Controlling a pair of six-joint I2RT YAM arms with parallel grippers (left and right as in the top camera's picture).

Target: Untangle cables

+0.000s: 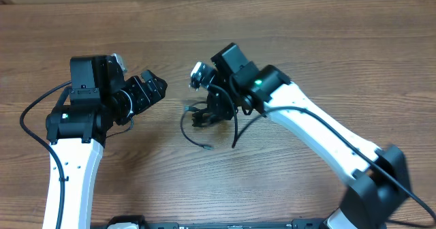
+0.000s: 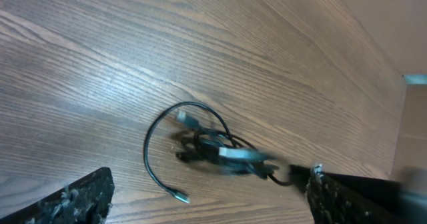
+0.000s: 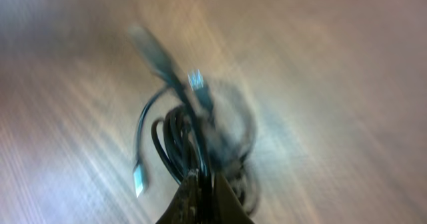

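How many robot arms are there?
2. The left arm stands at the left, left claw open. The right arm reaches in from the right, right claw shut on the cables.

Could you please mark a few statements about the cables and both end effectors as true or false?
1. The left end effector stands open, holding nothing. True.
2. The cables lie stretched out straight. False: they form a coiled tangle.
3. The right end effector is shut on the cables. True.
4. A cloth covers the table. False: bare wood grain shows.
5. One plug tip lies free on the wood. True.
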